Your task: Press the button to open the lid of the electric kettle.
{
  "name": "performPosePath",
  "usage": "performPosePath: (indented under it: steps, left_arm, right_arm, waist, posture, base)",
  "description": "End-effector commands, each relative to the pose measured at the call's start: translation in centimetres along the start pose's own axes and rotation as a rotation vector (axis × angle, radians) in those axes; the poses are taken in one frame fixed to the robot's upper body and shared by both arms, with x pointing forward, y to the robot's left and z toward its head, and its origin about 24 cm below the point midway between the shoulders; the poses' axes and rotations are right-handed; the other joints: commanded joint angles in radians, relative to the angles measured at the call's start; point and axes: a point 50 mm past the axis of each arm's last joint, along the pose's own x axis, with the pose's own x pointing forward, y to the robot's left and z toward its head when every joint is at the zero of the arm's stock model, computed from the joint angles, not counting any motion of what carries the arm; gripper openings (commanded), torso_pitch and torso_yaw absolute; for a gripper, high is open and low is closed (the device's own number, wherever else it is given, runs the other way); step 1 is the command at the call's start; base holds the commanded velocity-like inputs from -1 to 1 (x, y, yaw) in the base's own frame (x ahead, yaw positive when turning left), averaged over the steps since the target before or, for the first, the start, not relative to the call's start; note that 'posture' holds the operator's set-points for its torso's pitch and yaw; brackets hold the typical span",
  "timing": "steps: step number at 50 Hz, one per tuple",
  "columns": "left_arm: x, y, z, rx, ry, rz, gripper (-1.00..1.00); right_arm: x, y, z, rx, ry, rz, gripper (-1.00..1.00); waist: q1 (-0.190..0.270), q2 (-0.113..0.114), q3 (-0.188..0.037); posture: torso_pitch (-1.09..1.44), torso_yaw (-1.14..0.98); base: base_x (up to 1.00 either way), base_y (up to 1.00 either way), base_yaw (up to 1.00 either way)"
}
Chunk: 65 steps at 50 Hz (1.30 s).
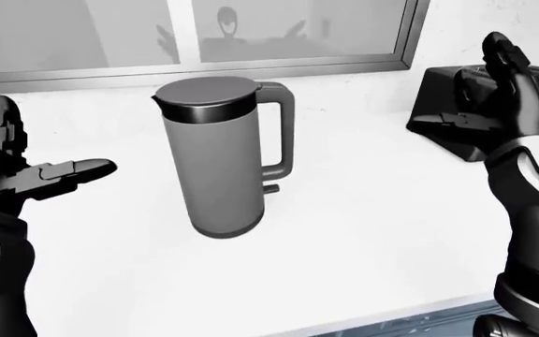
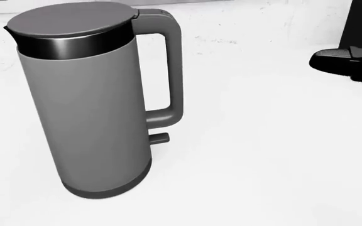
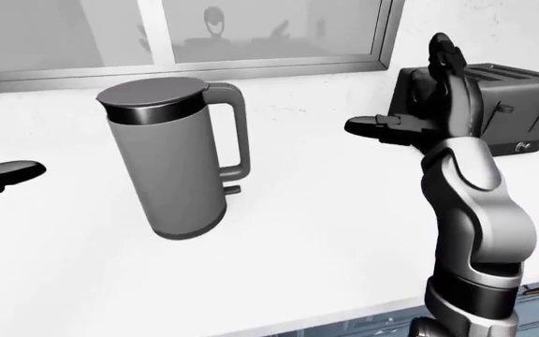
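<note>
Left-eye view: electric kettle point(image 1: 225, 158) stands upright on the white counter point(image 1: 363, 232), lid point(image 1: 205, 91) shut flat on top, dark band just under the lid. Handle point(image 1: 280, 130) is on the kettle's right side in this view; a small tab point(image 2: 159, 138) sticks out near the base, just below the handle's lower end. The lid button itself cannot be made out with certainty at the top of the handle. Left hand point(image 1: 35, 168) is to the left of the kettle, well apart from it, fingers spread: one finger point(image 1: 82, 170) points toward the kettle body, another stands upright. Right hand point(image 3: 428, 105) is raised to the right of the kettle, well apart from the handle, fingers spread, one extended toward the kettle and the others pointing up; nothing is pinched by either hand. Toaster point(image 3: 494, 105), dark, sits on the counter to the right of the kettle, partly behind the right hand. Window frame point(image 1: 251, 67) runs along the wall above the kettle. Head view: kettle fills the left half, only a dark fingertip of the right hand shows at the right edge.
</note>
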Motion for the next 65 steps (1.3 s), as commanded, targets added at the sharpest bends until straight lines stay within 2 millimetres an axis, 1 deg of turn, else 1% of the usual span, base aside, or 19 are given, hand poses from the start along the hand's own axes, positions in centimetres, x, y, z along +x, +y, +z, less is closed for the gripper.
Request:
performPosePath:
  steps: [1,3,10,18,22,26,35,44,48,55,61,65]
  left_arm:
    - [0.1,-0.2,1.5,0.01,-0.074,-0.007,1.0]
    - [0.1,-0.2,1.6,0.012,-0.07,-0.004,1.0]
    - [0.1,-0.3,1.3,0.012,-0.053,-0.001,1.0]
    - [0.2,-0.7,1.4,0.002,-0.046,-0.013,1.0]
    - [0.2,-0.7,1.6,-0.001,-0.043,-0.009,1.0]
    - [0.2,-0.9,1.8,-0.005,-0.047,-0.012,1.0]
    - [0.1,-1.2,2.1,-0.009,-0.053,-0.025,1.0]
    - [0.1,-1.4,2.2,-0.01,-0.055,-0.029,1.0]
    - [0.1,-1.3,2.2,-0.009,-0.055,-0.029,1.0]
    - [0.0,-1.4,2.2,-0.008,-0.054,-0.031,1.0]
    - [0.0,-1.3,2.2,-0.006,-0.053,-0.031,1.0]
    - [0.1,-1.5,2.4,-0.009,-0.056,-0.034,1.0]
  right_arm:
    - [0.1,0.1,1.8,-0.017,-0.084,0.003,1.0]
    - [0.3,0.0,2.0,-0.019,-0.083,-0.002,1.0]
    - [0.9,0.4,1.5,-0.034,-0.069,-0.004,1.0]
    - [1.6,1.0,1.7,-0.044,-0.068,0.009,1.0]
    - [2.6,1.6,1.7,-0.056,-0.062,0.024,1.0]
    - [3.4,2.2,2.3,-0.066,-0.066,0.038,1.0]
    - [5.4,4.4,2.0,-0.046,-0.019,0.087,1.0]
    - [7.2,6.0,1.4,-0.046,0.027,0.131,1.0]
    - [8.2,6.9,1.6,-0.043,0.044,0.151,1.0]
    - [9.7,8.6,0.6,-0.05,0.087,0.182,1.0]
    - [10.7,9.1,-0.3,-0.058,0.105,0.177,1.0]
    - [11.3,9.8,-0.1,-0.055,0.114,0.191,1.0]
  waist:
    - [0.0,0.0,-0.008]
    - [0.0,0.001,-0.009]
    - [0.001,0.002,-0.009]
    - [0.0,0.003,-0.009]
    - [-0.002,0.006,-0.009]
    - [-0.005,0.008,-0.009]
    - [-0.006,0.014,-0.006]
    - [-0.005,0.02,-0.005]
    - [-0.004,0.023,-0.005]
    - [-0.006,0.029,-0.006]
    - [-0.004,0.032,-0.007]
    - [-0.003,0.035,-0.007]
  posture:
    - [-0.33,0.0]
    - [-0.33,0.0]
    - [-0.33,0.0]
    - [-0.33,0.0]
    - [-0.33,0.0]
    - [-0.33,0.0]
    - [-0.33,0.0]
    - [-0.33,0.0]
    - [-0.33,0.0]
    - [-0.33,0.0]
    - [-0.33,0.0]
    - [-0.33,0.0]
  base:
    - [0.0,0.0,0.0]
    - [0.0,0.0,0.0]
    - [0.0,0.0,0.0]
    - [0.0,0.0,0.0]
    - [0.0,0.0,0.0]
    - [0.0,0.0,0.0]
    - [0.0,0.0,0.0]
    - [0.0,0.0,0.0]
    - [0.0,0.0,0.0]
    - [0.0,0.0,0.0]
    - [0.0,0.0,0.0]
    - [0.0,0.0,0.0]
